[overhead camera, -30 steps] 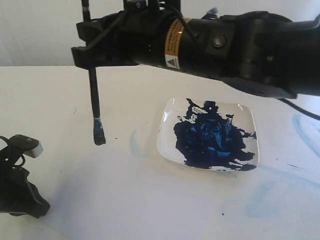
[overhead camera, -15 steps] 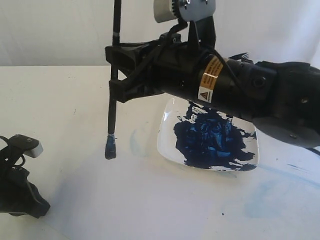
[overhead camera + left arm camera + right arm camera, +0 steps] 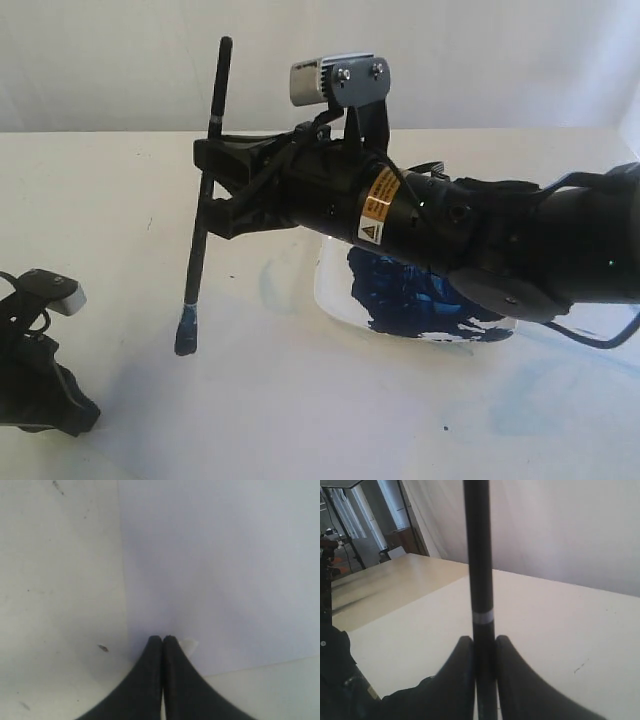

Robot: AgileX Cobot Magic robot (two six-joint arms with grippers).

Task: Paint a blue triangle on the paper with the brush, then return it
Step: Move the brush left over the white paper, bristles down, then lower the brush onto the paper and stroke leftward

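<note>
My right gripper (image 3: 207, 192) reaches across from the right and is shut on the brush (image 3: 203, 190) partway along its black handle. The brush stands nearly upright and leans slightly. Its blue-loaded tip (image 3: 185, 335) points down at the left part of the paper (image 3: 320, 410); I cannot tell if it touches. In the right wrist view the handle (image 3: 478, 555) runs up between the shut fingers (image 3: 480, 639). My left gripper (image 3: 162, 639) is shut, with its tips resting on the paper (image 3: 220, 570) near a corner. It shows in the exterior view at the lower left (image 3: 45, 380). No blue triangle shows on the paper.
A white square plate (image 3: 323, 285) smeared with dark blue paint (image 3: 400, 295) lies behind the paper, partly hidden by my right arm. Faint light-blue smears (image 3: 270, 285) mark the table beside the plate and at the right (image 3: 520, 400).
My right arm has swung down and tilted. The brush has dropped and shifted left, so its tip has come down to the paper's left part. The left gripper has stayed put.
</note>
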